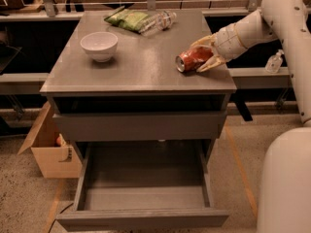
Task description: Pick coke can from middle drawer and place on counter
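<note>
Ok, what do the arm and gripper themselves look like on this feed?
The arm is thick, smooth, off-white tubing with rounded joints; its wrist narrows into ringed segments with yellowish seams. The gripper, at the counter's right edge around the coke can, has two slim, curved, cream fingers. No loose cables or markings show.

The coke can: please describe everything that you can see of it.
The coke can is small and red, with white markings and a silver end that faces left. It looks like dented metal. It lies on its side on the grey counter, near the right edge. The gripper reaches in from the right, and its pale fingers are open around the can, one on each side.
</note>
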`<state>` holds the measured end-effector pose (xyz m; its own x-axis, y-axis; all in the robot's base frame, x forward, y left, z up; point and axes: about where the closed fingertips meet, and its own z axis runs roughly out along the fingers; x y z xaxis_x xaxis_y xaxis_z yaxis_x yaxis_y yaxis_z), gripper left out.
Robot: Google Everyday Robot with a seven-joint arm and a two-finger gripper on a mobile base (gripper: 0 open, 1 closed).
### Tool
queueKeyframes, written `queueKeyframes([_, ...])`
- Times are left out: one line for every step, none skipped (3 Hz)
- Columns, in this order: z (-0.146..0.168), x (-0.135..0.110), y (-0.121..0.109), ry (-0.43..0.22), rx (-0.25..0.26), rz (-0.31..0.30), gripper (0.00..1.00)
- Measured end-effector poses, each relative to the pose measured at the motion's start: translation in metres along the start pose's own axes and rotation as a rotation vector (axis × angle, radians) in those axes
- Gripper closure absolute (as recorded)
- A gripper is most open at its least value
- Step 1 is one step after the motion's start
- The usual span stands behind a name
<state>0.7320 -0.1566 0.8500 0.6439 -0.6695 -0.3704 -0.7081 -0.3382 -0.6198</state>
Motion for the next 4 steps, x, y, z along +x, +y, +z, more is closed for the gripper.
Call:
queueKeyframes([0.0001, -0.0019, -0.0034, -0.003, -0.001, 0.000, 0.00])
queueKeyframes([-0.0004, -0.0021, -0.0037, -0.003, -0.001, 0.000, 0.00])
queueKeyframes([-0.0007, -0.0023, -0.0040, -0.003, -0.001, 0.000, 0.00])
queueKeyframes([-0.0017, -0.0028, -0.0049, -0.003, -0.001, 0.000, 0.18])
